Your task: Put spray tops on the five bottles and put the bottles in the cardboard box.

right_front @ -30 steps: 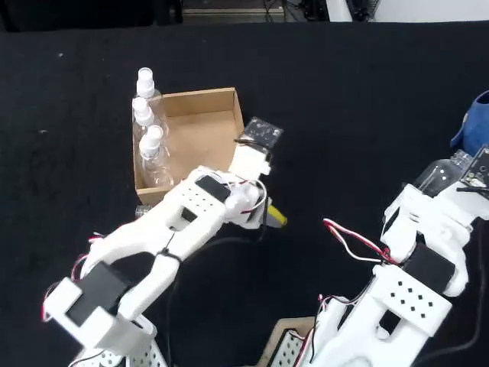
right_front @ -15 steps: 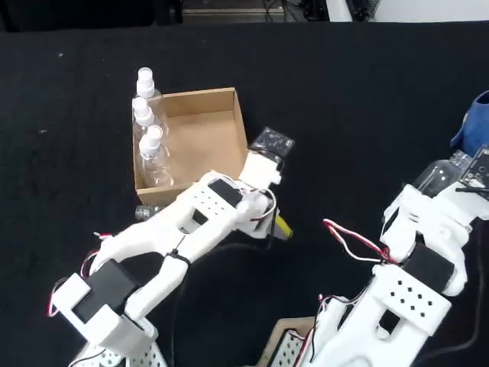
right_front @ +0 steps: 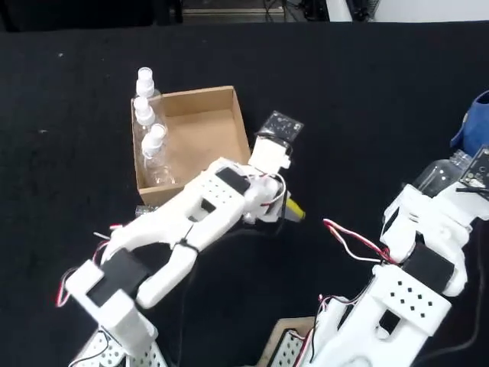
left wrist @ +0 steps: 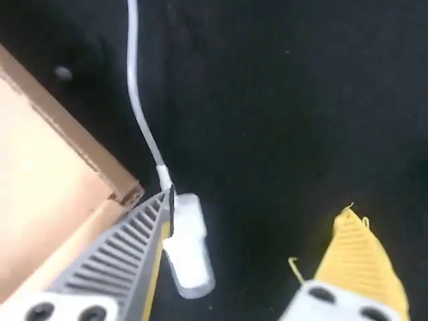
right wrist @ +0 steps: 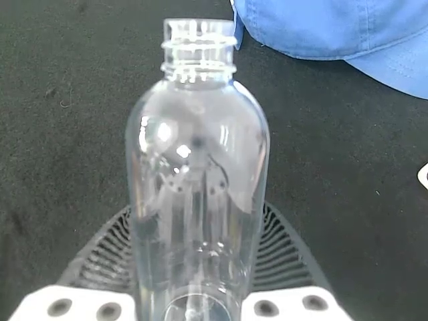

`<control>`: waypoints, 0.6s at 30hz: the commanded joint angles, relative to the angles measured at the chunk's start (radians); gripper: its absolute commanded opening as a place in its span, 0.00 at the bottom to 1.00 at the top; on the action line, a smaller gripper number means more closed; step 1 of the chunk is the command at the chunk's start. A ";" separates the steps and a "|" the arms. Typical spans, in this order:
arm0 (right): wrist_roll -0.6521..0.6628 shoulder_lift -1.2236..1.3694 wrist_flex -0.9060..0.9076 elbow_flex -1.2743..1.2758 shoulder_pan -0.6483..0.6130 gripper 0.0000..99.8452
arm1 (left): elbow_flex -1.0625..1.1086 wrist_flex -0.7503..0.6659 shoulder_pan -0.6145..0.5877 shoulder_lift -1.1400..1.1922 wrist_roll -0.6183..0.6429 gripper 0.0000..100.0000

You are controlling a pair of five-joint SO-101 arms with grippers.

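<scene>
The cardboard box (right_front: 200,131) stands open at centre left, with three capped spray bottles (right_front: 153,145) upright along its left wall. Another bottle (right_front: 145,210) lies on the cloth by the box's front corner, half hidden under the left arm. My left gripper (right_front: 286,208) hangs open just right of the box's front right corner. In the left wrist view a white spray top (left wrist: 186,249) with its long tube lies against the grey finger (left wrist: 120,264), apart from the yellow one. My right gripper (right wrist: 194,231) is shut on a clear, uncapped bottle (right wrist: 197,174), seen at far right as bottle (right_front: 439,173).
A blue cloth cap (right_front: 475,122) lies at the right edge, just beyond the held bottle's neck, cap (right wrist: 334,30). The box corner (left wrist: 114,187) sits close beside the left gripper. Black cloth covers the table (right_front: 359,99). A cardboard scrap (right_front: 294,336) lies at the front.
The left arm has shifted slightly to the right, its gripper still near the box's front right corner. The right arm and its bottle have not moved.
</scene>
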 commanded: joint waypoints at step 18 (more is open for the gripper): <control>0.011 -0.022 -0.032 -0.008 -0.017 0.01 | -0.044 0.209 0.081 0.003 -0.087 0.25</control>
